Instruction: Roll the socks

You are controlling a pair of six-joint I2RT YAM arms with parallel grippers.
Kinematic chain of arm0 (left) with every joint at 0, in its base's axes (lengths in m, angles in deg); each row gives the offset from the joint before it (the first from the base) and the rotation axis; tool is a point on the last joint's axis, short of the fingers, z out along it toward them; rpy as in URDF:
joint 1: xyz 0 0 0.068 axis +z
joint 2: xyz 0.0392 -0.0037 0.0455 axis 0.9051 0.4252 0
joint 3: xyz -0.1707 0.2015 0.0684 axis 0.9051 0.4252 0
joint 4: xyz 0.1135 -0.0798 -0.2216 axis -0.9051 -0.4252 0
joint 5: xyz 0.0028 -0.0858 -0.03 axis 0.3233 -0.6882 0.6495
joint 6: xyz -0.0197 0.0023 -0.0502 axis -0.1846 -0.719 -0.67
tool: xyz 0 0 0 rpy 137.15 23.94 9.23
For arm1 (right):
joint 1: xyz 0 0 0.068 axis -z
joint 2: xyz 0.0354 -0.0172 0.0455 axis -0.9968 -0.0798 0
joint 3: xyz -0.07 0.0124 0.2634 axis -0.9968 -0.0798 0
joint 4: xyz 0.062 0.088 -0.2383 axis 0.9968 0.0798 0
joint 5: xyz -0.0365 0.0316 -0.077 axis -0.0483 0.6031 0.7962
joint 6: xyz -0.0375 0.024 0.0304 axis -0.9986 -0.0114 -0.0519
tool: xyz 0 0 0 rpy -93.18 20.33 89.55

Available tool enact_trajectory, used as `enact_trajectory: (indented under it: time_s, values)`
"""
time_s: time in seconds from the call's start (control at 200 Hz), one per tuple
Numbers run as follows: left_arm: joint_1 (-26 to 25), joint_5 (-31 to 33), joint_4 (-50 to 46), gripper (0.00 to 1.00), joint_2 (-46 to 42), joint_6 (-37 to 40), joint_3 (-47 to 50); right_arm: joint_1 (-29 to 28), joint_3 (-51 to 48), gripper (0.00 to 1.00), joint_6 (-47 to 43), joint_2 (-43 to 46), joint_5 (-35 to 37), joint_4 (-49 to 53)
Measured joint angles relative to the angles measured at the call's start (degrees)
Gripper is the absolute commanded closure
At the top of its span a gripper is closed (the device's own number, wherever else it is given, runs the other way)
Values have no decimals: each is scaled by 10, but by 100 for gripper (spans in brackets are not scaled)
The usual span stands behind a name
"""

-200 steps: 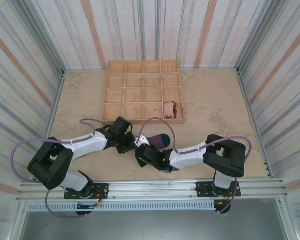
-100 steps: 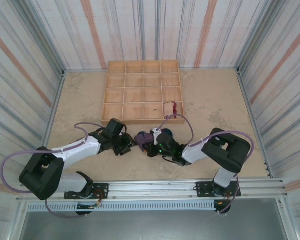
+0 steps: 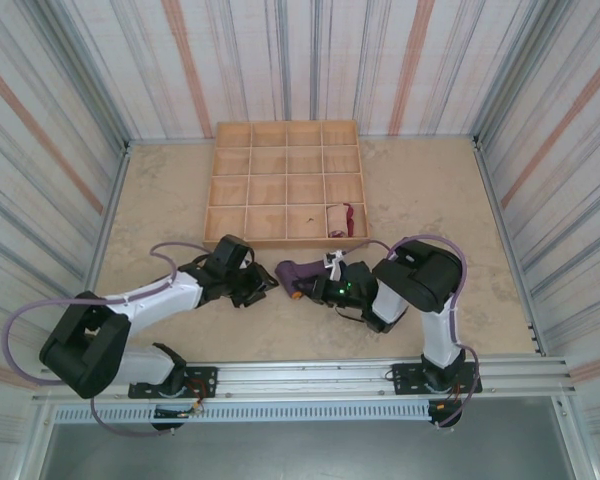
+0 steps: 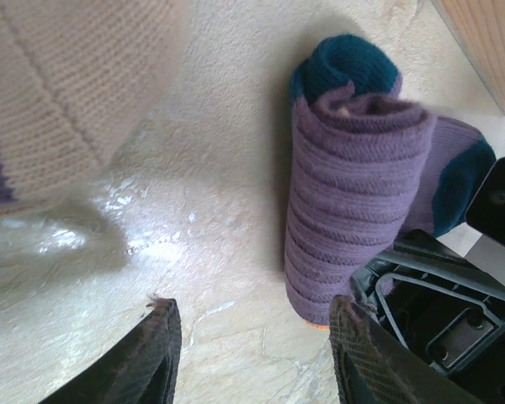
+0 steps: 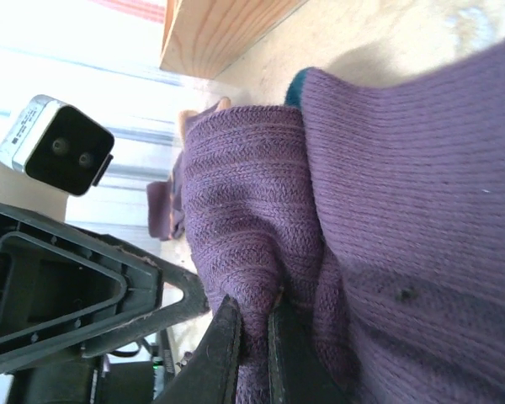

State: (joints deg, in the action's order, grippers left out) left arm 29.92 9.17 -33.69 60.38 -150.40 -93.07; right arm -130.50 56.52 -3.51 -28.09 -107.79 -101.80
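- The half-rolled purple sock [image 4: 353,210] is pinched by the right gripper [image 5: 252,324].
- The left gripper [image 4: 251,353] is spread and empty; steadying the roll is judged the next need.

Black-and-white arms [image 3: 162,293], lilac cables [image 3: 7,340], textured black jaws

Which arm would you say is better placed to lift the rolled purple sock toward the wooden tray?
Probably right: the right fingers pinch the rolled purple sock, while the left fingers stand open beside it, holding nothing.
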Motion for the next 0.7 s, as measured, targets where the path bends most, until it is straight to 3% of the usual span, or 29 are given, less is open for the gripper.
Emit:
enact_trajectory:
  time_s: [0.14, 0.356, 0.701]
  values:
    - [-1, 0, 6, 52, 18, 7, -8, 3, -25, 100, 42, 7, 8, -13]
    - [-11, 1, 13, 52, 48, 16, -32, 6, -46, 100, 64, 52, 29, 49]
    - [-34, 7, 38, 52, 88, 26, -52, 9, -18, 100, 67, 189, 65, 303]
